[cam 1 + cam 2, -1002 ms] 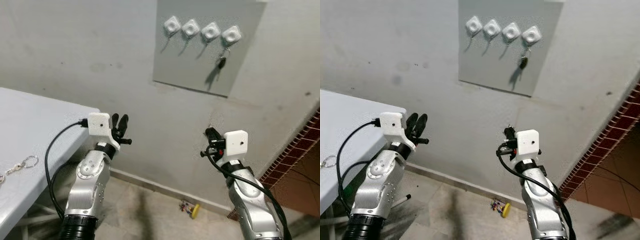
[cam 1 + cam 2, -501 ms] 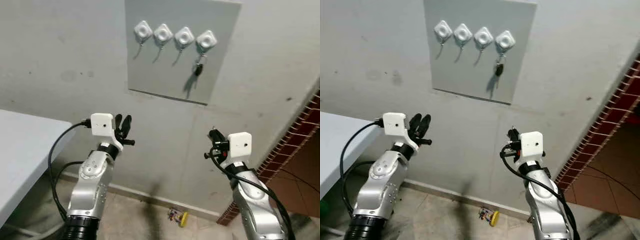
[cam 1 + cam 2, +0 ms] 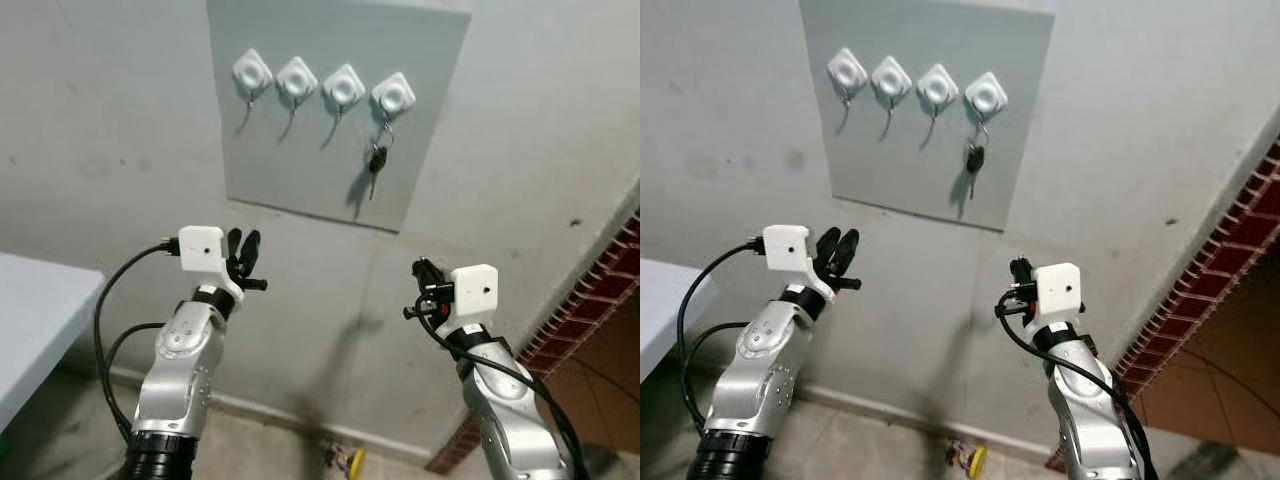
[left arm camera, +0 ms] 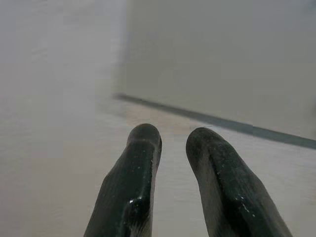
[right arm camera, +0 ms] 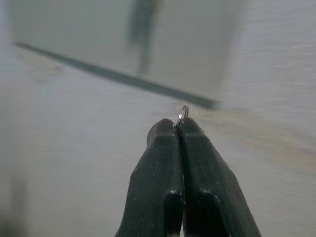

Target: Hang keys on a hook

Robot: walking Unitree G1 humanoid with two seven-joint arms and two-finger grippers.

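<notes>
A grey board (image 3: 300,165) on the wall carries a row of white hooks (image 3: 296,77). From the rightmost hook (image 3: 394,96) hangs a dark key (image 3: 377,160). My right gripper (image 3: 420,271) is raised below and to the right of the board, some way off the wall. It is shut on a thin metal key ring (image 5: 183,111), whose edge pokes out past the fingertips (image 5: 168,129). The keys themselves are hidden. My left gripper (image 3: 243,245) is held up below the board's left part, open a little, with nothing between its fingers (image 4: 143,148).
A grey table corner (image 3: 30,330) juts in at the left. A red brick wall (image 3: 600,310) runs along the right. A small yellow object (image 3: 346,461) lies on the floor at the foot of the wall.
The camera has turned and come nearer: the board looks larger and sits further left, and most of the table has left the picture. Both arms keep their pose.
</notes>
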